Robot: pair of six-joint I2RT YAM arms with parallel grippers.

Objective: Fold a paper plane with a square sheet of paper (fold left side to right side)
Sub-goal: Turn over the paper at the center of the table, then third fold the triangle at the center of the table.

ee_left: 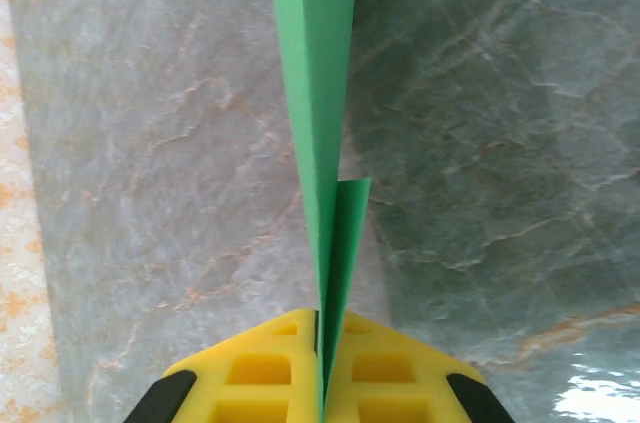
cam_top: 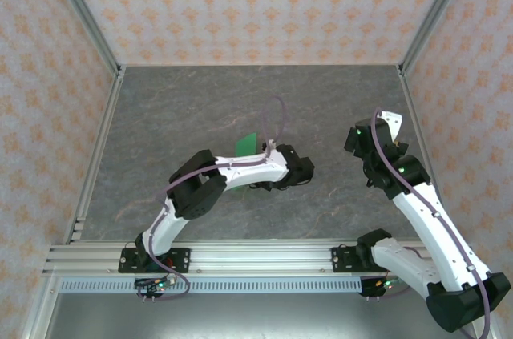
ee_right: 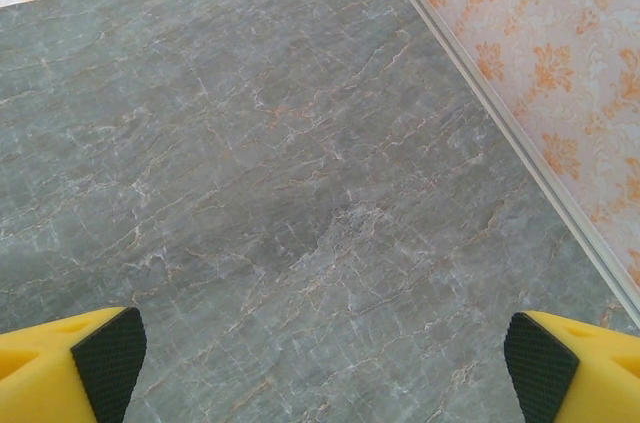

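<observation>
Green paper (ee_left: 312, 93), thin and creased into a narrow layered wedge, stands edge-on straight ahead of my left pincer (ee_left: 322, 343), whose yellow fingers (ee_left: 262, 368) clamp its near end, hiding it. My left arm (cam_top: 240, 169) reaches out, elbow folded. My right pincer (ee_right: 325, 353) hangs released, black pads (ee_right: 108, 358) wide apart over grey marbled tabletop (ee_right: 300, 193).

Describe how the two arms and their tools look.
Both the left arm and right arm have white links, black joints and a lilac cable running alongside. The left tool and right tool have yellow fingers with black pads.
</observation>
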